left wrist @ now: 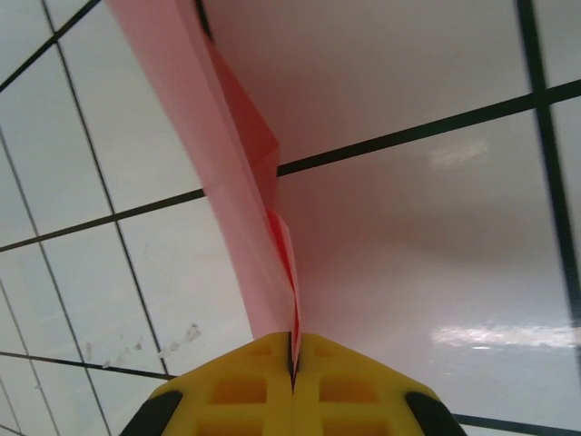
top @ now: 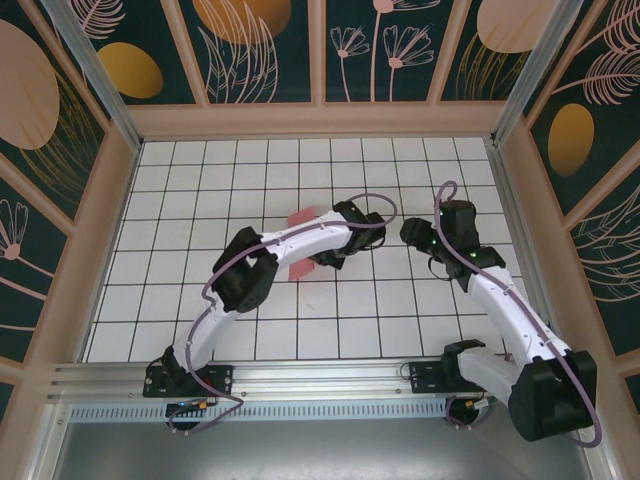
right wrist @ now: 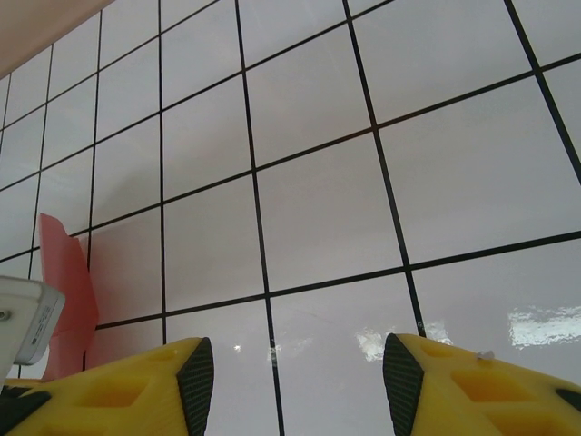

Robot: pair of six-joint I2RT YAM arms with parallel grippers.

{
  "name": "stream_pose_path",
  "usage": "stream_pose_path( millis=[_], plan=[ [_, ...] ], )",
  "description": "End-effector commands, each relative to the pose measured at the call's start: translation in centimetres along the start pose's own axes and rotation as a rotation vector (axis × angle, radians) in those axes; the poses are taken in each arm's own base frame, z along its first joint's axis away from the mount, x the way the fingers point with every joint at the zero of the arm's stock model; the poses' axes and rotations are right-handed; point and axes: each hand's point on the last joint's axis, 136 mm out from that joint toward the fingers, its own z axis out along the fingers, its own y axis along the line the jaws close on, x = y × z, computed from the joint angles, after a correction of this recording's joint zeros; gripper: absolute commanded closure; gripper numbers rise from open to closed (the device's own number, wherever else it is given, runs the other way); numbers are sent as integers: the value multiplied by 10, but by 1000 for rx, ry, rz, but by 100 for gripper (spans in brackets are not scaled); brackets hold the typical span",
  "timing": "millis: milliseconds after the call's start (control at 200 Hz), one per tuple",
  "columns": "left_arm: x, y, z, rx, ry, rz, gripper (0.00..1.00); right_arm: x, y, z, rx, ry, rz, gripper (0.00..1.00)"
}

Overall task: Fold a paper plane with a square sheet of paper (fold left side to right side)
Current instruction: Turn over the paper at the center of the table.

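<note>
Several folds already layer the pink paper [left wrist: 236,182], pinched by the left tool [left wrist: 292,361] while the right tool [right wrist: 295,363] hangs spread, the plane seemingly unfinished.

Bright, even light falls from overhead on the white tiled desk [top: 300,330], leaving only soft, faint shadows beneath the arms. In both wrist views the glossy tiles throw white glare streaks low on the right, and the yellow fingers [right wrist: 118,386] look soft. The pink paper [left wrist: 227,182] tints nearby tiles rosy.
</note>
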Motion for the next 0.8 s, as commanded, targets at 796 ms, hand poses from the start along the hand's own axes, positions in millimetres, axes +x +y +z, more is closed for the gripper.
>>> stream_pose_path(
  millis=[796],
  plan=[
    [-77, -27, -86, 633, -162, -37, 53, 19, 21, 32, -154, 126, 53, 44]
  ],
)
